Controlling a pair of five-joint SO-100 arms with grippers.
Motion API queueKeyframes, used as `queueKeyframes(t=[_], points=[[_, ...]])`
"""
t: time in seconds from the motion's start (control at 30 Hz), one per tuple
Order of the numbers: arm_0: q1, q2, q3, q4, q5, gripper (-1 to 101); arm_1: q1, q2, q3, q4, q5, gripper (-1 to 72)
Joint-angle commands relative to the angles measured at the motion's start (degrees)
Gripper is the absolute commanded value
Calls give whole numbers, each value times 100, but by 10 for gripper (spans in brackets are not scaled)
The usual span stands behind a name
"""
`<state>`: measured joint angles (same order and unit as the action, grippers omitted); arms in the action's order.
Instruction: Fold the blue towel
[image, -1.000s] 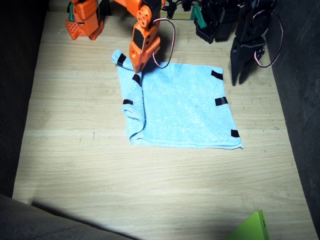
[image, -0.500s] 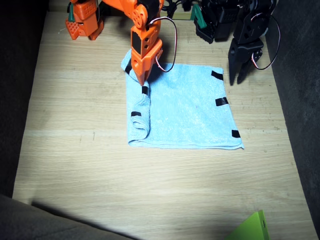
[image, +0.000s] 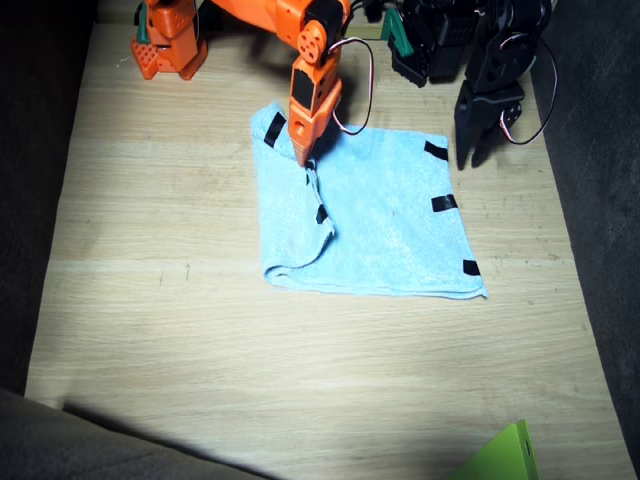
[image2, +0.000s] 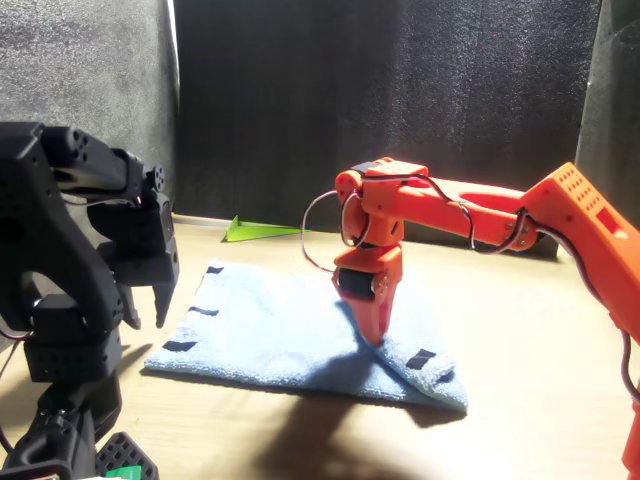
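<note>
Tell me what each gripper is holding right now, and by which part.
The right gripper pinches the blue towel by one edge, dragging that edge across the cloth. The left gripper holds nothing, hanging above the wooden table.

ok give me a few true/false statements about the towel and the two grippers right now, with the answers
1. The right gripper is down on the blue towel, pinching a raised edge of it. True.
2. The left gripper is gripping the towel's taped edge. False: it hangs beside that edge and holds nothing.
3. The towel is already folded neatly in half. False: only one side is partly drawn over the rest.
4. A lime-green flat piece lies on the table, apart from the towel. True.
5. The orange arm is the left arm. False: the orange one is the right arm; the left arm is black.
</note>
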<state>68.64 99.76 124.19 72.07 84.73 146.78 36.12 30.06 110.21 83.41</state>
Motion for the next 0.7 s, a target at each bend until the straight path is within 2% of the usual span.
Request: queueKeyframes(t=[0.0, 0.07, 0.13, 0.43, 0.67], points=[[18, 18, -193, 9, 79, 147, 299, 483, 44, 141, -97, 125], [18, 18, -193, 9, 79, 146, 360, 659, 62, 141, -158, 187], [18, 0, -193, 9, 79, 145, 396, 835, 79, 141, -211, 197], [0, -79, -229, 9, 79, 140, 290, 1995, 343, 141, -299, 192], [44, -18, -220, 18, 53, 143, -220, 2285, 958, 132, 132, 183]])
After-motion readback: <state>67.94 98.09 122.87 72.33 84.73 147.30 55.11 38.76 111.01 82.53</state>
